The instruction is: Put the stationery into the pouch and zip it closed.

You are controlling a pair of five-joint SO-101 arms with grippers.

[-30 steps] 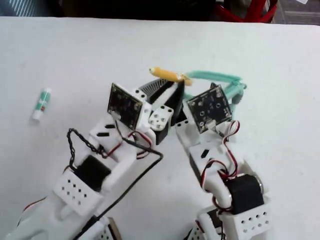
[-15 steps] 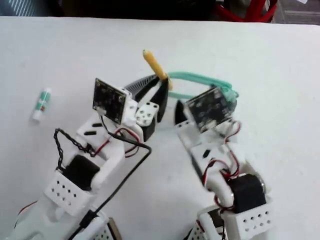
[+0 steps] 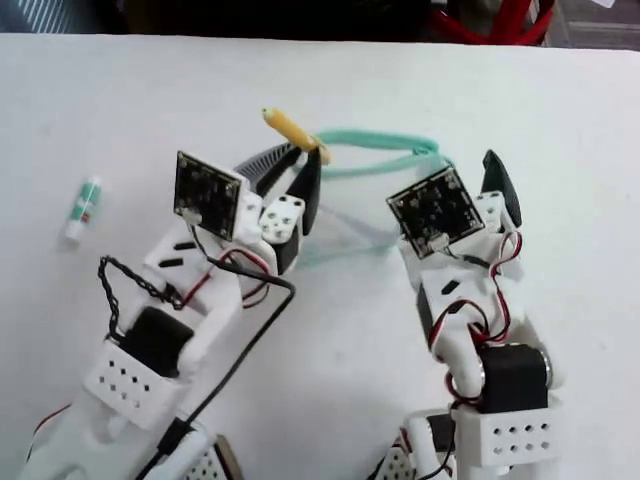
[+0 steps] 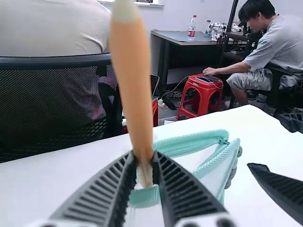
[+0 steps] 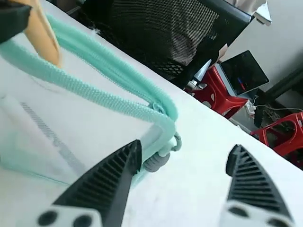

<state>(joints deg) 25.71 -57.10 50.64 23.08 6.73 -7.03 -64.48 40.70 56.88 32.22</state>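
A mint-green pouch (image 3: 372, 150) with a clear body lies on the white table, its zipper mouth open. My left gripper (image 3: 300, 165) is shut on a yellow-orange pen (image 3: 290, 128) at the pouch's left end, the pen pointing up and away. In the left wrist view the pen (image 4: 130, 85) stands between the fingers (image 4: 111, 189) above the pouch (image 4: 199, 144). My right gripper (image 3: 478, 178) is open just right of the pouch. In its wrist view the right gripper (image 5: 184, 151) stands beside the zipper end (image 5: 158, 161), not touching the pouch (image 5: 109, 66).
A white and green glue stick (image 3: 83, 207) lies far left on the table. Black mesh chairs (image 4: 52, 109) and a red stool (image 4: 204, 94) stand beyond the table's far edge. The right arm's fingers are well away from the left gripper.
My left gripper has carried the pen leftward along the pouch's rim. My right gripper has swung right, off the pouch's middle to beyond its zipper end.
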